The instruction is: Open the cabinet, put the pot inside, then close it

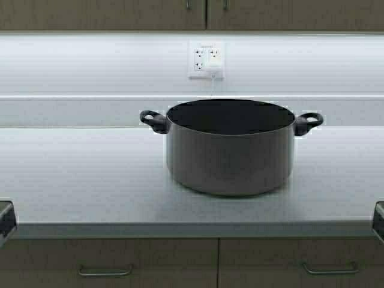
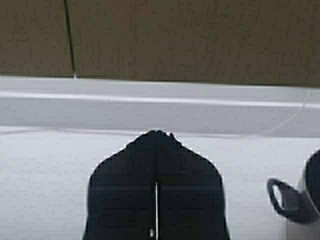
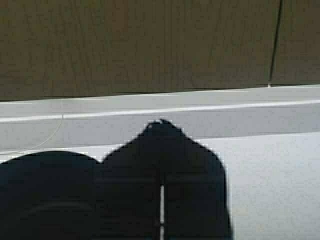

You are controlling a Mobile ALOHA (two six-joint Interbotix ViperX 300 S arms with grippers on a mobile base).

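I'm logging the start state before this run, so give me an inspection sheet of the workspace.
Surface: pale countertop, bare around the pot.
Job's things: pot upright at the counter's middle, no lid; cabinet above, doors shut.
Clutter: nothing seen.
Grippers: left tool shut, low above the counter, left of the pot; right tool shut, right of the pot.
Cables: white plug in the wall outlet; thin white cord running down from it.
Surroundings: base drawers with horizontal handles, shut.

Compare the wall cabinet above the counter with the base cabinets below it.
The cabinet hangs above the counter; the base cabinets sit beneath it. The cabinet's handles run vertically at its centre seam; the base cabinets' handles lie horizontally. Both are tan, flat-fronted and closed.
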